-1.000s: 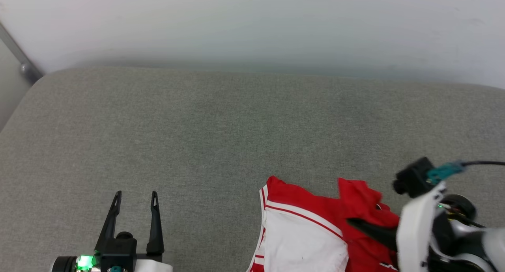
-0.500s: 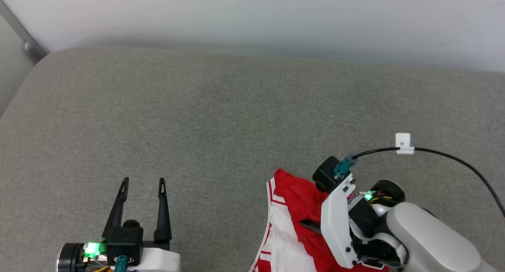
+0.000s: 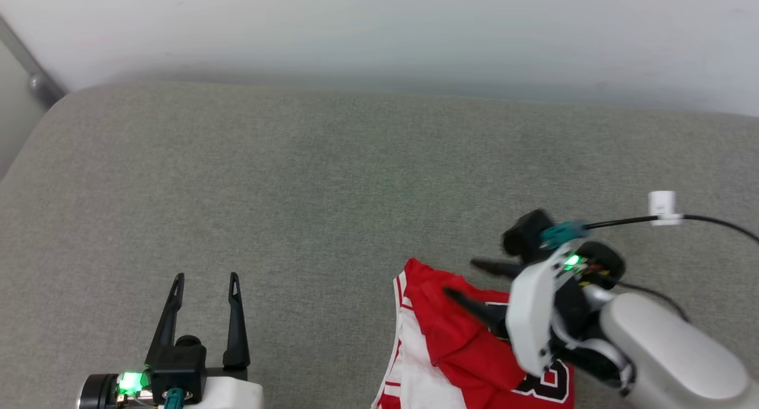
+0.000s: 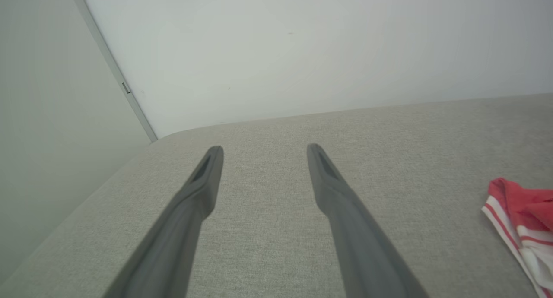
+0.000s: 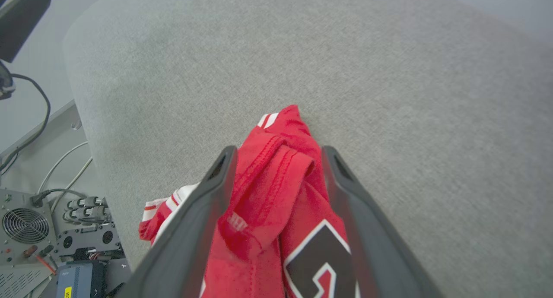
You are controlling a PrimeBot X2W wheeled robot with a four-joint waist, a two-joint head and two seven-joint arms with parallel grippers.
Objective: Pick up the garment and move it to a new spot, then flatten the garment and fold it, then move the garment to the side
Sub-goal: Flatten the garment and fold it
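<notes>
My right gripper [image 5: 278, 160] stands wide open astride the crumpled red shirt [image 5: 268, 190]; my left gripper [image 3: 204, 277] hangs open, empty.

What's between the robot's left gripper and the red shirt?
Just bare grey cushion lies between the left gripper and the red shirt, as the head view shows.

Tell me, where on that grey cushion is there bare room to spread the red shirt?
Bare: the whole grey cushion between the left gripper, the wall behind and the garment. Crowded: the near right, where the right gripper, open, straddles the bunched garment. A cable crosses the right side.
</notes>
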